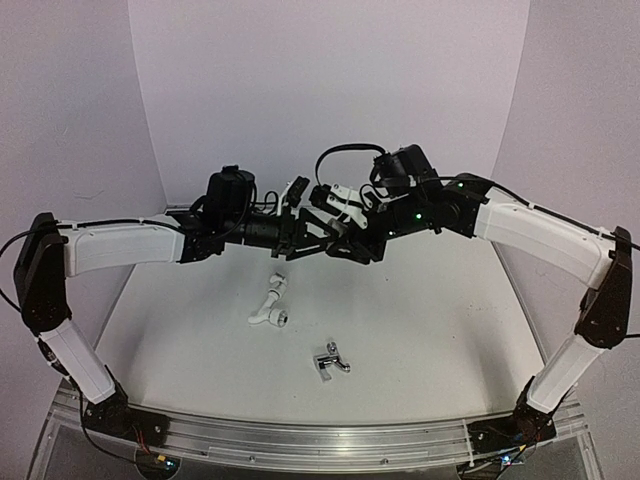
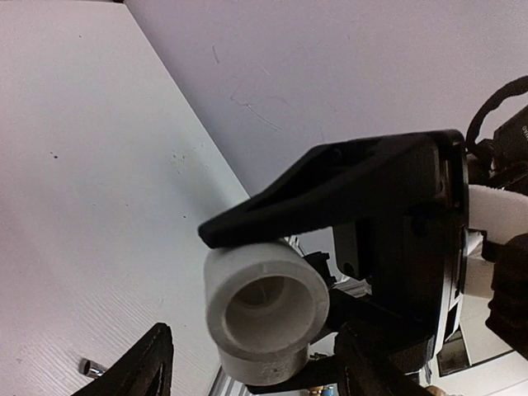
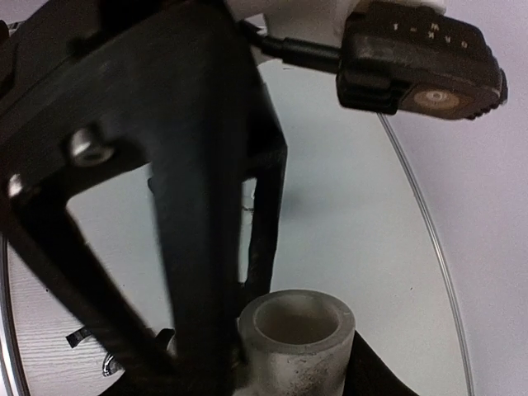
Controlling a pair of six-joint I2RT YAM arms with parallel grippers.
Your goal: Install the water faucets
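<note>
A white elbow pipe fitting (image 2: pixel 266 307) is held in the air between the two arms. My right gripper (image 3: pixel 293 375) is shut on it, with the open socket (image 3: pixel 297 318) facing the camera. In the left wrist view the right gripper's black fingers (image 2: pixel 330 190) clamp the fitting from above and below. My left gripper (image 2: pixel 257 367) is open, with its fingers (image 2: pixel 153 363) either side of the fitting and not touching it. A white plastic faucet (image 1: pixel 268 308) and a chrome faucet (image 1: pixel 332 362) lie on the table below. In the top view both grippers (image 1: pixel 325 238) meet mid-air.
The white table (image 1: pixel 440 330) has a metal rail (image 1: pixel 330 440) at its front edge and purple walls around it. The chrome part (image 2: pixel 91 367) shows small at the bottom of the left wrist view. Cables (image 1: pixel 345 152) loop above the right wrist.
</note>
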